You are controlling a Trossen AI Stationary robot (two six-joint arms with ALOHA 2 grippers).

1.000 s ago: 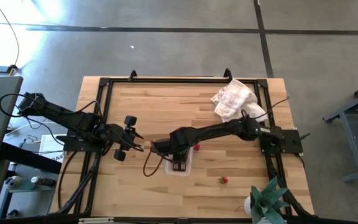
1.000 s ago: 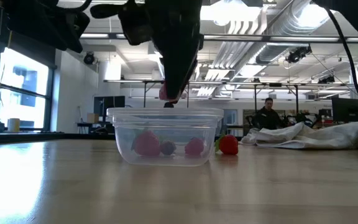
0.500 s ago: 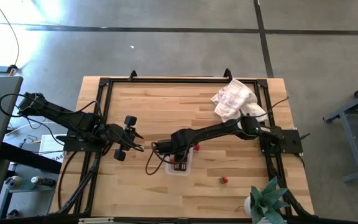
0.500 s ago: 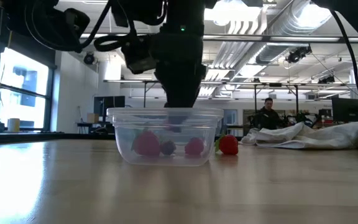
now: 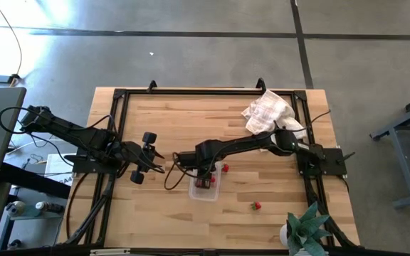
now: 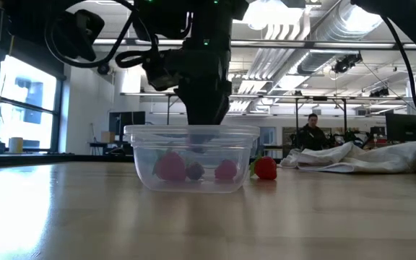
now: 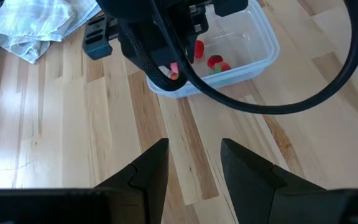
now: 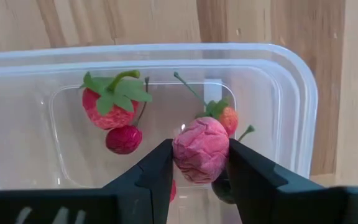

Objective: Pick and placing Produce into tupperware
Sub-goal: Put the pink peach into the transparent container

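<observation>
The clear tupperware [image 5: 206, 188] [image 6: 192, 160] stands near the table's middle. It holds a strawberry-like piece with a green top [image 8: 107, 106], a dark cherry-like piece [image 8: 124, 140] and a small red piece with a stem [image 8: 226, 116]. My right gripper [image 8: 199, 150] [image 5: 205, 175] reaches down into it, shut on a pink raspberry-like piece [image 8: 201, 149]. One red piece [image 5: 224, 168] lies beside the container's right side; another [image 5: 256, 206] lies toward the near right. My left gripper [image 7: 194, 162] [image 5: 152, 161] waits open to the container's left. My right gripper pinches the pink raspberry-like piece by its two sides [image 8: 180, 155] between the two fingers [image 8: 157, 177]. The fingers come from above, pointing down into the tupperware's opening. The piece sits between them above the other pieces; whether it touches the floor I cannot tell.
A crumpled white checked cloth [image 5: 269, 112] lies at the table's far right corner. A green plant [image 5: 306, 229] stands at the near right edge. A black frame [image 5: 119, 121] rims the table. A person [image 6: 311, 134] sits in the room beyond. Bare wood lies around the container.
My right gripper has gone down with the pink piece, from above the tupperware's rim into its opening, and stayed shut on it. The tupperware and the loose pieces have kept their places.
</observation>
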